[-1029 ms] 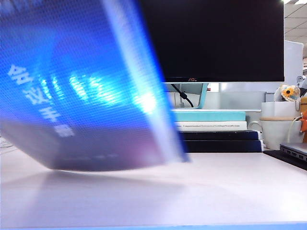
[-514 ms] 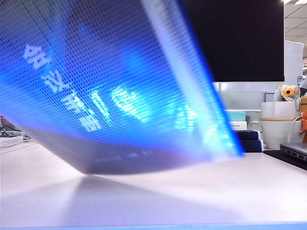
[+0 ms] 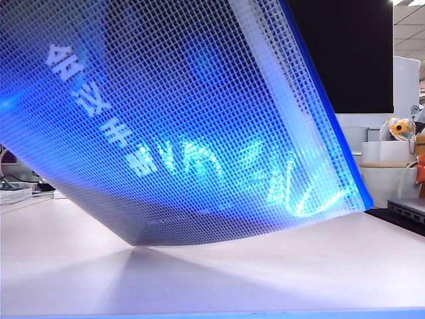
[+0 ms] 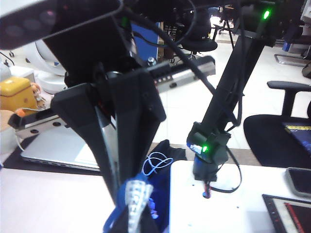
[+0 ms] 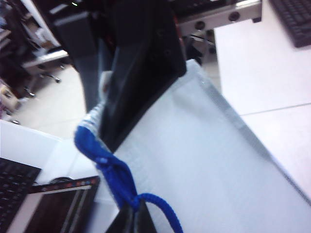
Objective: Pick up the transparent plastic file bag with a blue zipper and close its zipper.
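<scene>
The file bag (image 3: 199,133), translucent with a fine grid and white print, hangs tilted above the table and fills most of the exterior view. Its blue zipper (image 3: 332,133) runs down the right edge. Neither gripper shows in that view. In the left wrist view my left gripper (image 4: 133,221) is shut on the bag's gridded edge strip (image 4: 132,196). The right wrist view has my right gripper (image 5: 137,218) shut on the end of the zipper (image 5: 109,167), and the blue cord pull (image 5: 163,208) loops out beside the jaws. The bag's sheet (image 5: 204,165) spreads out past them.
A black monitor (image 3: 358,53), a white mug (image 3: 392,179), a small toy (image 3: 398,126) and a laptop corner (image 3: 406,209) stand at the back right. The white table (image 3: 265,279) lies below the bag. A silver laptop (image 4: 53,150) and a keyboard (image 5: 291,19) lie nearby.
The bag has swung right and spread across more of the exterior view, covering the book stack and much of the monitor. Its blur has settled into a sharp grid.
</scene>
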`<action>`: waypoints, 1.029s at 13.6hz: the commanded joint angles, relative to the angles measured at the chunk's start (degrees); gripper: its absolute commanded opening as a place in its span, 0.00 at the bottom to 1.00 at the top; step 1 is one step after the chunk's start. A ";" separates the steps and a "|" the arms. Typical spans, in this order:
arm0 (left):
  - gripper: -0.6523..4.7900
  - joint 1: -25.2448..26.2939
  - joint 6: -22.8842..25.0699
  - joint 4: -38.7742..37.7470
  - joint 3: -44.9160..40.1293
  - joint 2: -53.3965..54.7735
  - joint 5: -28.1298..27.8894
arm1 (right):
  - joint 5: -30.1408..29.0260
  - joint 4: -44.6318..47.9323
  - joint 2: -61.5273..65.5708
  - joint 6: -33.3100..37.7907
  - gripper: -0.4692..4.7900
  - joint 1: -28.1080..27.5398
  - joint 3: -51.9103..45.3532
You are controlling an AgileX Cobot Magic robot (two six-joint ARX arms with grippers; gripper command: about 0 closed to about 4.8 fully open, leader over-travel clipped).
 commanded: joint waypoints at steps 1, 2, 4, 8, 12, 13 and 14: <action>0.11 -0.07 -1.05 1.95 0.39 -0.37 0.68 | 4.46 -3.78 -0.15 -3.41 0.09 0.00 0.22; 0.11 -0.04 -1.09 1.70 0.39 -0.90 -2.14 | 6.84 -8.92 -0.24 -6.60 0.09 0.00 0.22; 0.11 0.92 -1.14 1.53 0.39 -2.43 -4.09 | 8.26 -13.09 -1.25 -9.09 0.09 0.02 0.17; 0.11 7.37 -3.85 1.25 0.39 -5.66 -2.29 | 13.22 -19.67 -2.19 -12.26 0.09 0.09 -0.31; 0.11 9.88 -5.84 -1.38 0.42 -9.51 3.34 | 22.01 -18.93 -2.34 -12.37 0.09 -0.04 -0.85; 0.11 9.88 -5.86 -2.23 0.42 -9.88 3.17 | 26.64 -20.00 -2.38 -12.37 0.09 -0.04 -0.85; 0.11 9.88 -2.38 -11.21 0.44 -13.81 -3.45 | 32.70 -20.72 -2.82 -12.31 0.09 -3.74 -0.85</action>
